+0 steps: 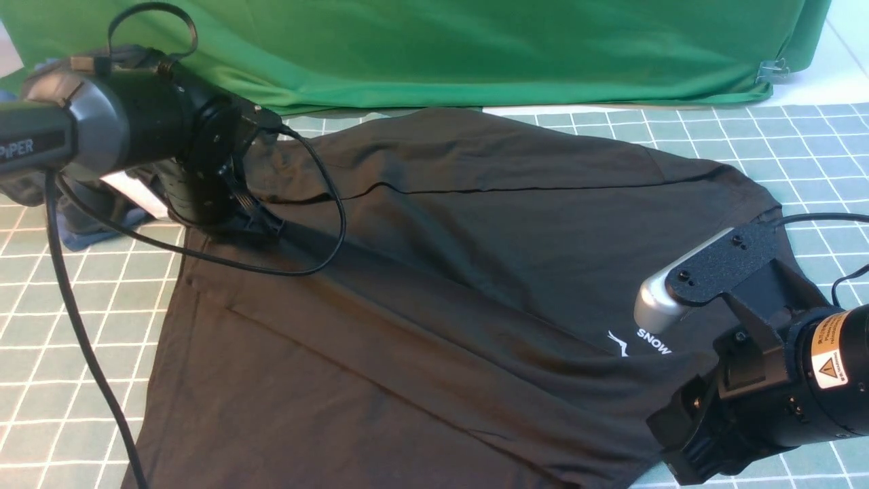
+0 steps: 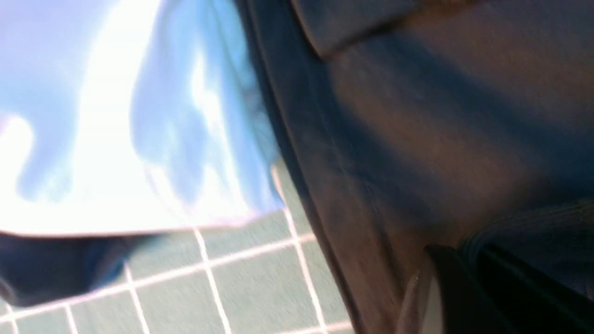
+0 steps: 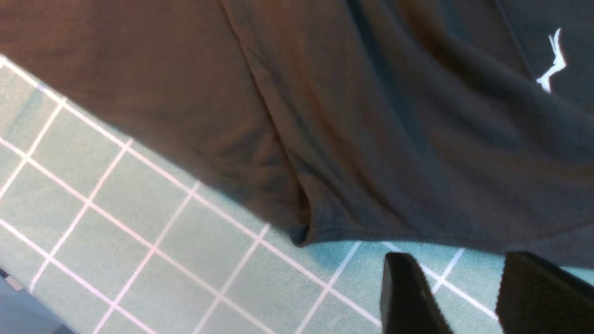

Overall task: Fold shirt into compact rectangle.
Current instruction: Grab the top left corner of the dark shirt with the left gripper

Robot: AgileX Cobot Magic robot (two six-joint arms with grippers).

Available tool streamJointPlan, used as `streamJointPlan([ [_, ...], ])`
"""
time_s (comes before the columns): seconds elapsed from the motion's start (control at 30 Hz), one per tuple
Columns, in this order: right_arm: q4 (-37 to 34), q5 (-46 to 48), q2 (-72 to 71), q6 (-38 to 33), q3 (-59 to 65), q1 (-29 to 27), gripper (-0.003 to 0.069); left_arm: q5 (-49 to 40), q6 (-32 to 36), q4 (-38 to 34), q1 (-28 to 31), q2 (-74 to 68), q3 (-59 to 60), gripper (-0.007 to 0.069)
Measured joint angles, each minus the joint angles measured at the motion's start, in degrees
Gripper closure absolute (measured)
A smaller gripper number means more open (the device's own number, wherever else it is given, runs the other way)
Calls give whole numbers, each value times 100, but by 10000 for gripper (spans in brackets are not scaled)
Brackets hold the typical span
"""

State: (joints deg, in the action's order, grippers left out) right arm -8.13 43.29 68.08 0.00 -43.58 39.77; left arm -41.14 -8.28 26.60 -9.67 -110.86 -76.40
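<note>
The black-brown shirt (image 1: 441,272) lies spread over the grid mat, its white "SNOW" print (image 1: 653,341) near my right arm. A long fold crease crosses its upper part. My left gripper (image 1: 254,227) grips the shirt's far left corner. In the left wrist view it (image 2: 459,255) is shut, with shirt (image 2: 417,116) fabric bunched around its dark fingers. My right gripper (image 1: 669,445) hovers at the shirt's near right edge. In the right wrist view it (image 3: 457,264) is open over bare mat, just short of the shirt (image 3: 371,116) hem, and holds nothing.
A white and blue garment (image 1: 129,193) lies crumpled behind my left arm, also in the left wrist view (image 2: 139,116). The green backdrop cloth (image 1: 475,47) hangs along the back. The left arm's black cable (image 1: 336,210) loops over the shirt. The green grid mat (image 1: 68,305) covers the table.
</note>
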Motion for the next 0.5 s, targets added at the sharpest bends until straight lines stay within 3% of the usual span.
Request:
streamJointPlan([
  [0.23,0,0,0,0,0,0,385,-229,-43,-54,0,-12,-31,545],
  [0.5,0,-1,0,0,0,0,385,-1811,-864,-216,0,-20,-889,276],
])
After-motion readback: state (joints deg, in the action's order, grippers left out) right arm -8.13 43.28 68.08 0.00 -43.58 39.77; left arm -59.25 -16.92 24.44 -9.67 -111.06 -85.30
